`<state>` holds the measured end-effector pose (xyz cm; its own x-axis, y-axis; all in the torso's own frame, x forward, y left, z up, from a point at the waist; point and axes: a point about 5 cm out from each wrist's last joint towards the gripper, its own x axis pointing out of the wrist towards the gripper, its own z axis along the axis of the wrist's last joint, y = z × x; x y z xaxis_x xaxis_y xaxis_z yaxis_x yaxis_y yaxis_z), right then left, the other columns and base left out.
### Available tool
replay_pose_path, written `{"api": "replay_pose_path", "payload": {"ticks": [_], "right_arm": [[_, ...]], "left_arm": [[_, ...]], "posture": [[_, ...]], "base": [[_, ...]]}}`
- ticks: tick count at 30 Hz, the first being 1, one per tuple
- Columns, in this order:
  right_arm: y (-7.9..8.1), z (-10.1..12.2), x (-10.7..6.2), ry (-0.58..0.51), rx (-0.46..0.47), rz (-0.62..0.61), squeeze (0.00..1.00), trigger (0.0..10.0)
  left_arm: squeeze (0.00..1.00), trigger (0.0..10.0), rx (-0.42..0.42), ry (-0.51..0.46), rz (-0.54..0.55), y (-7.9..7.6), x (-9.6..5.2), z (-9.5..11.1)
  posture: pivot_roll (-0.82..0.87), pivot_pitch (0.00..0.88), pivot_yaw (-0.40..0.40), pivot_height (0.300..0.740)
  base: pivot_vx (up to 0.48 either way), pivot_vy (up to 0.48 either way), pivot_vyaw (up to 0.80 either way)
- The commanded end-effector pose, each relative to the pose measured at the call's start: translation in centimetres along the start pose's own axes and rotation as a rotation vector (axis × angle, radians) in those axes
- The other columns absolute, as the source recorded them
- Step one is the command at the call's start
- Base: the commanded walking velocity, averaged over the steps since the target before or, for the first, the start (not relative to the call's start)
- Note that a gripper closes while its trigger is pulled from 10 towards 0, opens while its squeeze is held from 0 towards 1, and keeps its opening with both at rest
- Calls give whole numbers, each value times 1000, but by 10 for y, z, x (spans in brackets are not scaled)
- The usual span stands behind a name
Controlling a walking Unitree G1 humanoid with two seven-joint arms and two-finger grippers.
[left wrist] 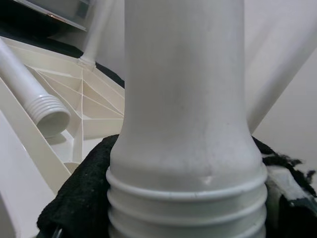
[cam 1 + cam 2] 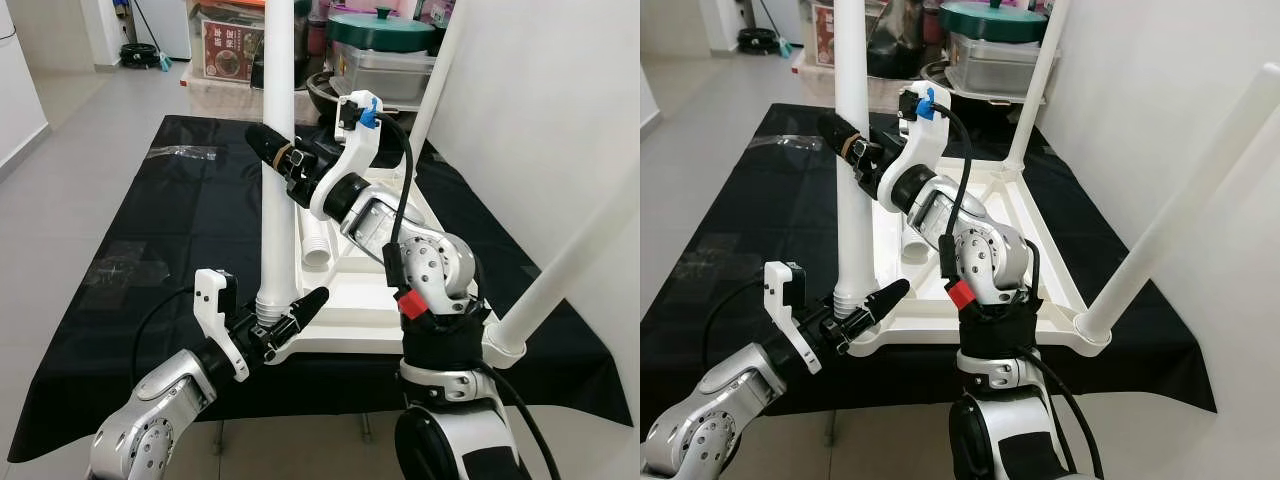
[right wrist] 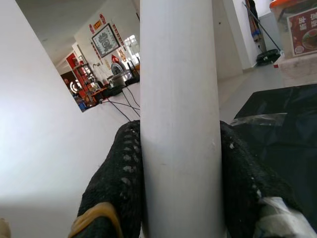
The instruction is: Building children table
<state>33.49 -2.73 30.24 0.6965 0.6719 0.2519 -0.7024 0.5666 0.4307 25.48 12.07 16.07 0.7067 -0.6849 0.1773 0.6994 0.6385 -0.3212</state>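
Here's the white children's table (image 2: 370, 300) lying upside down on the bench (image 2: 150, 250), which wears a black cloth, and one white leg (image 2: 277, 150) stands straight up at its near left corner. The left pincer (image 2: 290, 318) is down low, its black fingers (image 1: 79, 198) pinching the ribbed, threaded foot of that leg right where it meets the corner socket. Higher up, the right pincer (image 2: 272, 150) reaches across and clamps the same leg around mid-shaft, fingers (image 3: 119, 183) pressed against either side. A loose leg (image 2: 316, 240) lies inside the upturned frame, threaded end showing. Two more legs (image 2: 560, 270) already stick up from the right-hand corners. Beyond the bench, storage boxes and a green-lidded pot (image 2: 380, 28).
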Motion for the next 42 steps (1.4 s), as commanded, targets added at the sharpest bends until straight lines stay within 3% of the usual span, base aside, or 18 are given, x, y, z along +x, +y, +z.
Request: {"api": "replay_pose_path", "payload": {"ticks": [1, 2, 3, 4, 6, 7, 13, 16, 23, 24, 25, 26, 27, 42], "right_arm": [[8, -13, 1, -9, 65, 15, 0, 0], [6, -15, 1, -4, 55, 3, 0, 0], [2, -16, 1, 8, 30, -17, 0, 0], [0, -17, 1, 17, 12, -31, 0, 10000], [-6, -18, 0, 7, 22, -73, 0, 10000], [-8, -17, 0, 7, 22, -78, 1000, 10000], [-13, -19, -4, 57, 46, -61, 1000, 10000], [-16, -29, -10, 109, 111, -46, 1000, 10000], [-22, -54, -17, 201, 126, -77, 1000, 10000], [-26, -61, -19, 218, 136, -99, 906, 10000], [-28, -67, -21, 233, 141, -116, 443, 10000], [-28, -67, -21, 233, 141, -116, 443, 10000], [-30, -72, -23, 247, 144, -130, 0, 10000], [-35, -99, -41, 310, 185, -173, 0, 10000]], "left_arm": [[0, 0, 31, 3, -5, -3, 1, 1], [0, 0, 45, 7, 0, -2, 2, 2], [0, 2667, 66, 19, 14, -1, 2, 2], [0, 10000, 81, 28, 23, 0, 3, 2], [0, 10000, 112, 56, 40, 2, 3, 0], [0, 10000, 132, 71, 42, 2, 3, -1], [0, 10000, 220, 119, 29, 2, 1, -3], [0, 10000, 226, 139, 19, 4, -4, -4], [0, 10000, 263, 172, -8, 3, -7, -4], [0, 10000, 272, 171, -10, 4, -7, -3], [0, 10000, 279, 171, -12, 4, -7, -2], [0, 10000, 279, 171, -12, 4, -7, -2], [0, 10000, 286, 173, -15, 4, -7, -1], [0, 10000, 311, 161, -2, 11, -2, 4]], "posture": [[61, 0, -135, 740], [63, 0, -134, 740], [63, 0, -134, 740], [63, 0, -134, 740], [64, 0, -132, 740], [65, 0, -132, 740], [68, 0, -133, 740], [72, 0, -132, 740], [78, 0, -128, 740], [78, 0, -128, 740], [81, 0, -127, 740], [81, 0, -127, 740], [81, 0, -126, 740], [78, 0, -118, 740]], "base": [[0, 0, 0], [0, 0, 0], [0, 0, 0], [0, 0, 0], [0, 0, 0], [0, 0, 0], [0, 0, 0], [0, 0, 0], [0, 0, 0], [0, 0, 0], [0, 0, 0], [0, 0, 0], [0, 0, 0], [0, 0, 0]]}}
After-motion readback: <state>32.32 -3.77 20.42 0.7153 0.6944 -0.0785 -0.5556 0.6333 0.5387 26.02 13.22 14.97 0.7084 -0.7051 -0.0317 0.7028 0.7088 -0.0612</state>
